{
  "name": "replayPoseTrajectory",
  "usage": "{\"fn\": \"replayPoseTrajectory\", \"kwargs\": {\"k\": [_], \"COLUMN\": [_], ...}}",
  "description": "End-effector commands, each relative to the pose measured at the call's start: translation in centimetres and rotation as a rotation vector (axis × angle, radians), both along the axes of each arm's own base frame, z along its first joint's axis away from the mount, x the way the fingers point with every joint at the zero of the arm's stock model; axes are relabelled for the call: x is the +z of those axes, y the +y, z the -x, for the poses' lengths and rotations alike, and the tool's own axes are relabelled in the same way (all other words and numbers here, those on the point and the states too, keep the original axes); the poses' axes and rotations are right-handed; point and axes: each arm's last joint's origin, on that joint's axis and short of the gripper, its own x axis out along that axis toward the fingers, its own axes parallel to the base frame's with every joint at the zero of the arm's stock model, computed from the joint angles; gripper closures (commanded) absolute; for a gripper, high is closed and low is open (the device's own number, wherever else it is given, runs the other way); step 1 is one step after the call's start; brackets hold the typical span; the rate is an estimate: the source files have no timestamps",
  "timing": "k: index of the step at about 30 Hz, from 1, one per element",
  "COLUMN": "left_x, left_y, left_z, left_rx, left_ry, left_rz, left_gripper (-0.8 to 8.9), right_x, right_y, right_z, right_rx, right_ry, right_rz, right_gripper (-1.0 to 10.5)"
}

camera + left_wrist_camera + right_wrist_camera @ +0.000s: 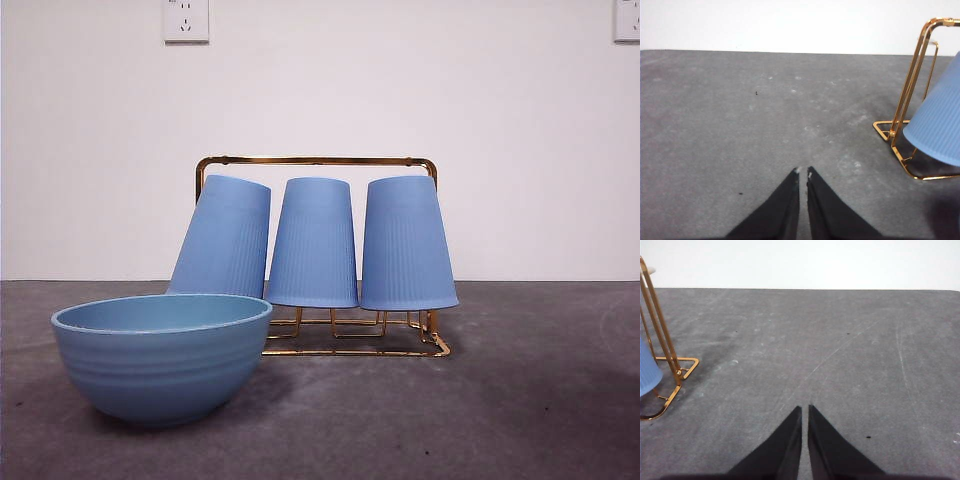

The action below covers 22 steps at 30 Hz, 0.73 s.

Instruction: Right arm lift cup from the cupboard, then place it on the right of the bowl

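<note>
Front view shows three tall blue cups upside down on a gold wire cupboard (pixel 318 255) on a grey surface (pixel 520 400); the left cup (pixel 224 240) leans, the middle cup (pixel 314 243) and right cup (pixel 406 243) stand straighter; a wide blue bowl (pixel 160 355) sits nearer the camera, at the left, overlapping the leaning cup; neither arm appears there. Wrist views show the right claw (pixel 805 408) and left claw (pixel 803 171) each with tips together, holding nothing, over bare surface, apart from the cupboard.

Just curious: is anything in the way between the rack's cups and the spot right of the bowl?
Nothing visible: right of the bowl lies bare table, in front of the cups on the rack.
</note>
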Motion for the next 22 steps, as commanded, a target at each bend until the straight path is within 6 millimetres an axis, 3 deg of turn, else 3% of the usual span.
{"fn": "replayPoseTrajectory", "kwargs": {"k": [1, 11, 22], "left_x": [-0.6, -0.2, 4.5], "left_y": [0.0, -0.1, -0.5], "left_z": [-0.1, -0.2, -0.6], "left_rx": [0.015, 0.041, 0.003], "left_ry": [0.025, 0.063, 0.072], "left_rz": [0.084, 0.304, 0.362], "left_gripper": [7.89, 7.99, 7.99], "right_x": [0.0, 0.2, 4.1], "right_y": [0.0, 0.4, 0.8], "right_z": [0.0, 0.1, 0.9], "right_rx": [-0.002, 0.084, 0.121], "right_ry": [-0.009, 0.034, 0.015], "right_rz": [-0.001, -0.306, -0.422], "right_gripper": [9.3, 9.3, 9.3]}}
